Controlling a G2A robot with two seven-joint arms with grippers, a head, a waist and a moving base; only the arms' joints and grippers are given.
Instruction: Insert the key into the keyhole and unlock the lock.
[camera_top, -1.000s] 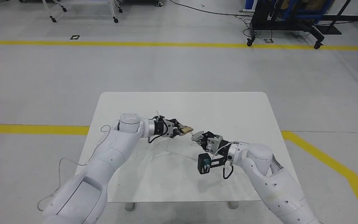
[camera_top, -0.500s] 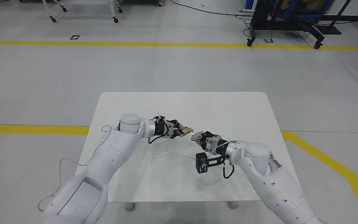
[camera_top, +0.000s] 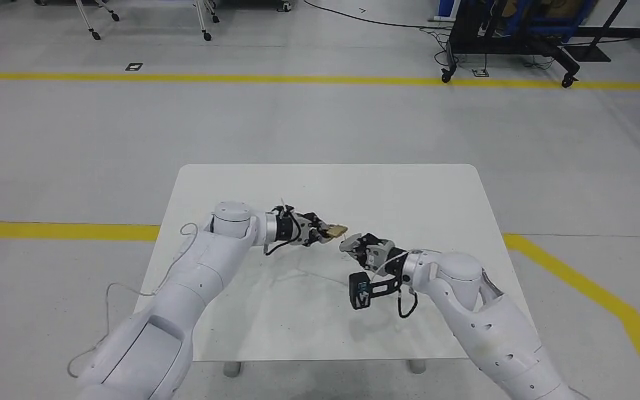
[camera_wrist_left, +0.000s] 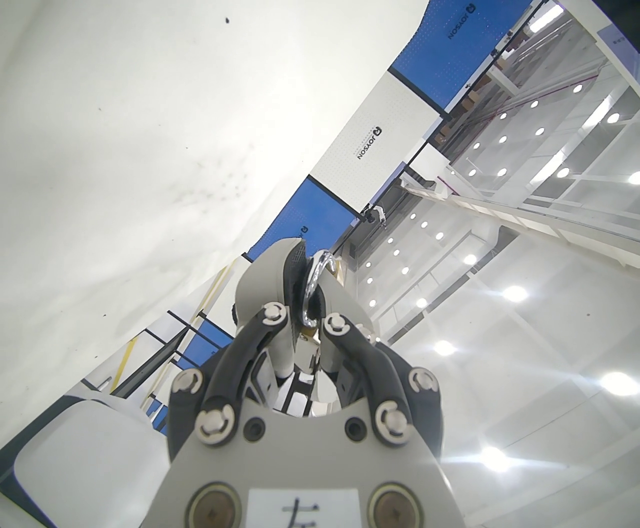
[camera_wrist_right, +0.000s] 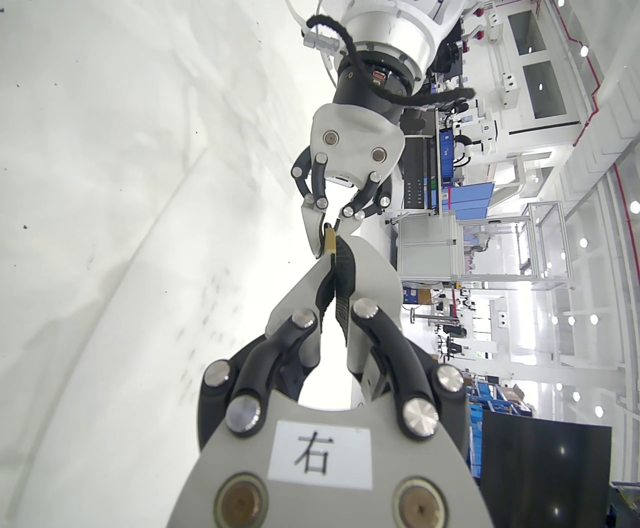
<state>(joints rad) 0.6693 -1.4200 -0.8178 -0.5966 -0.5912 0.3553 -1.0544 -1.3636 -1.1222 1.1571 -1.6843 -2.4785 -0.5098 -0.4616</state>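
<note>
- The right claw (camera_wrist_right: 334, 257) has its fingers pressed together, tips close to the lock. The key cannot be made out between them; by my judgement it is pinched at the very tip.
- Its pads (camera_wrist_right: 345, 280) are black and ribbed, good for a thin flat blade, though a blade can pivot in such a grip if pushed off-axis.
- A small gap away from the tips, straight ahead of them, is the lock (camera_wrist_right: 330, 242) — a small brass block, hard and smooth-faced.
- Just beyond it, the left claw (camera_wrist_right: 327, 227) pinches the lock body from the opposite side, facing the right claw head-on.
- The curved steel shackle (camera_wrist_left: 314, 282), bright and rounded, runs between the left fingers back toward that wrist.
- The step in hand looks like insertion. To do it well:
  - line the blade up with the keyhole slot;
  - push straight along the arms' shared line, gently;
  - brace the lock firmly — brass on grey plastic fingers may slip;
  - twist only once the blade is fully seated.
- Below both claws lies the white table (camera_top: 420, 190), matte and faintly speckled.
</note>
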